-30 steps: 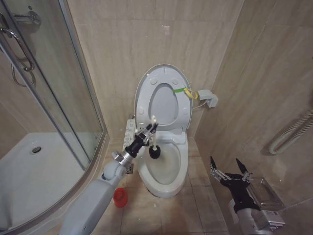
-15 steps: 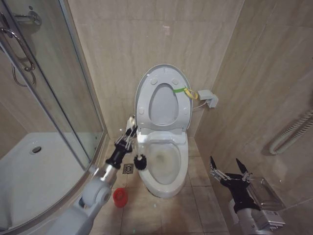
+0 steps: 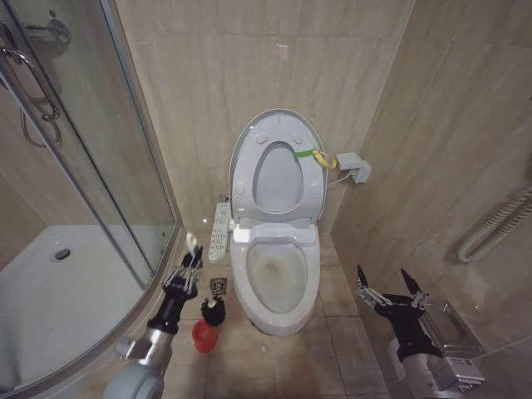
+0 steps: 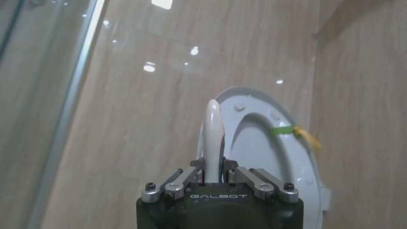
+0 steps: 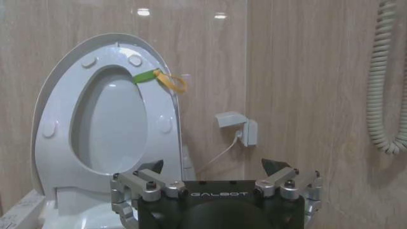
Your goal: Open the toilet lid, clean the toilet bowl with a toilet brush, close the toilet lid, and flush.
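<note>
Head view: left gripper (image 3: 186,268) clenches the toilet brush (image 3: 202,283) handle, bristles seemingly just above the red holder (image 3: 204,335) below it; lower straight down. Right gripper (image 3: 392,291) waits spread. Toilet lid (image 3: 276,166) stands raised beyond.

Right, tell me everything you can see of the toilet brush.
The toilet brush has a thin, smooth white handle, plastic by the look, with a rounded tip, and a dark bristle head. The left gripper is shut on the handle partway along, holding it roughly upright with the head down. The head hangs just above the small round red holder on the floor tiles, beside the toilet bowl on the robot's left. Whether the bristles touch the holder cannot be told.
</note>
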Tool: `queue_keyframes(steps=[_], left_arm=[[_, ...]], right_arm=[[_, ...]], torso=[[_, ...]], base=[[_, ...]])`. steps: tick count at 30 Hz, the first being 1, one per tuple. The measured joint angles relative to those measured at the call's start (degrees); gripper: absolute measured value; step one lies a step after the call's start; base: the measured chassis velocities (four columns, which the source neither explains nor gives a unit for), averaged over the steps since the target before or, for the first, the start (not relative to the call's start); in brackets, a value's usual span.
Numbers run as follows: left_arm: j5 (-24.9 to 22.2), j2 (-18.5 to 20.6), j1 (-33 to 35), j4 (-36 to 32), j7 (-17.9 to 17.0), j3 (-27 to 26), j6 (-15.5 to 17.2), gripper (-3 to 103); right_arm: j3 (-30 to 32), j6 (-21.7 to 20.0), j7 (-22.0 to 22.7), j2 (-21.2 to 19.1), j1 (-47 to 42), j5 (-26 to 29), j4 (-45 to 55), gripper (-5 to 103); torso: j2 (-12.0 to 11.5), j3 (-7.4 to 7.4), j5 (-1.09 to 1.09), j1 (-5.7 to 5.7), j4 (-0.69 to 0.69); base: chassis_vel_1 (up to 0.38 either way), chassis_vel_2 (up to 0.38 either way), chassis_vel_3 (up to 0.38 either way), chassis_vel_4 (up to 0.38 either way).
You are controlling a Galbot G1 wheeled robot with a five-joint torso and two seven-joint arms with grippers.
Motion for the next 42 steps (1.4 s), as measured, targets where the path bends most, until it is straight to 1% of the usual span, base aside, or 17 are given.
queue_keyframes(steps=[3, 5, 6, 10, 11, 15, 16, 18, 19, 20, 25, 26, 28, 30, 38, 40, 42], left_arm=[[1.7, -0.8, 1.2, 2.0, 0.9, -1.4, -1.8, 18], [3.5, -1.0, 0.9, 5.9, 3.3, -3.5, -4.8, 18], [3.5, -1.0, 0.9, 5.9, 3.3, -3.5, -4.8, 18], [3.5, -0.5, -1.3, 12.4, 8.3, -5.8, -7.9, 18], [3.5, -0.5, -1.3, 12.4, 8.3, -5.8, -7.9, 18], [1.2, -0.1, -4.6, 19.4, 14.4, -6.5, -12.2, 18], [1.2, -0.1, -4.6, 19.4, 14.4, -6.5, -12.2, 18], [-0.4, -0.4, -5.9, 23.7, 17.7, -6.6, -14.9, 18], [-0.9, -0.6, -6.2, 24.8, 18.4, -6.6, -15.8, 18], [-0.9, -0.6, -6.2, 24.8, 18.4, -6.6, -15.8, 18], [-3.8, -1.9, -9.4, 33.1, 22.7, -5.5, -20.9, 18], [-3.8, -1.9, -9.4, 33.1, 22.7, -5.5, -20.9, 18], [-5.7, -2.3, -11.5, 36.9, 26.0, -4.8, -21.4, 18], [-6.9, -2.5, -13.3, 39.2, 28.1, -4.4, -21.5, 18], [-7.4, -2.2, -18.4, 44.9, 31.2, -3.7, -21.5, 18], [-7.9, -1.9, -21.0, 48.7, 33.2, -3.4, -21.5, 18], [-8.5, -1.8, -22.2, 50.4, 33.8, -3.1, -21.5, 18]], right_arm=[[0.0, 0.0, 0.0, 0.0, 0.0, 0.0, 0.0, 100], [0.0, 0.0, 0.0, 0.0, 0.0, 0.0, 0.0, 100], [0.0, 0.0, 0.0, 0.0, 0.0, 0.0, 0.0, 100], [0.0, 0.0, 0.0, 0.0, 0.0, 0.0, 0.0, 100], [0.0, 0.0, 0.0, 0.0, 0.0, 0.0, 0.0, 100], [0.0, 0.0, 0.0, 0.0, 0.0, 0.0, 0.0, 100], [0.0, 0.0, 0.0, 0.0, 0.0, 0.0, 0.0, 100], [0.0, 0.0, 0.0, 0.0, 0.0, 0.0, 0.0, 100], [0.0, 0.0, 0.0, 0.0, 0.0, 0.0, 0.0, 100], [0.0, 0.0, 0.0, 0.0, 0.0, 0.0, 0.0, 100], [0.0, 0.0, 0.0, 0.0, 0.0, 0.0, 0.0, 100], [0.0, 0.0, 0.0, 0.0, 0.0, 0.0, 0.0, 100], [0.0, 0.0, 0.0, 0.0, 0.0, 0.0, 0.0, 100], [0.0, 0.0, 0.0, 0.0, 0.0, 0.0, 0.0, 100], [0.0, 0.0, 0.0, 0.0, 0.0, 0.0, 0.0, 100], [0.0, 0.0, 0.0, 0.0, 0.0, 0.0, 0.0, 100], [0.0, 0.0, 0.0, 0.0, 0.0, 0.0, 0.0, 100]], torso=[[0.0, 0.00, 0.00, 0.00, 0.01], [0.0, 0.00, 0.00, 0.00, 0.00], [0.0, 0.00, 0.00, 0.00, 0.00], [0.0, 0.00, 0.00, 0.00, 0.00], [0.0, 0.00, 0.00, 0.00, 0.00], [0.0, 0.01, 0.00, 0.01, 0.00], [0.0, 0.01, 0.00, 0.01, 0.00], [0.0, 0.01, 0.00, 0.01, -0.01], [0.0, 0.01, -0.01, 0.01, 0.00], [0.0, 0.01, -0.01, 0.01, 0.00], [0.0, 0.01, 0.00, 0.01, 0.00], [0.0, 0.01, 0.00, 0.01, 0.00], [0.0, 0.01, 0.00, 0.01, 0.00], [0.0, 0.01, 0.00, 0.01, -0.01], [0.0, 0.01, 0.01, 0.01, -0.01], [0.0, 0.01, 0.00, 0.01, -0.01], [0.0, 0.01, 0.01, 0.01, 0.01]], base=[[0.000, 0.000, 0.000, 0.000], [0.000, 0.000, 0.000, 0.000], [0.000, 0.000, 0.000, 0.000], [0.000, 0.000, 0.000, 0.000], [0.000, 0.000, 0.000, 0.000], [0.000, 0.000, 0.000, 0.000], [0.000, 0.000, 0.000, 0.000], [0.000, 0.000, 0.000, 0.000], [0.000, 0.000, 0.000, 0.000], [0.000, 0.000, 0.000, 0.000], [0.000, 0.000, 0.000, 0.000], [0.000, 0.000, 0.000, 0.000], [0.000, 0.000, 0.000, 0.000], [0.000, 0.000, 0.000, 0.000], [0.000, 0.000, 0.000, 0.000], [0.000, 0.000, 0.000, 0.000], [0.000, 0.000, 0.000, 0.000]])
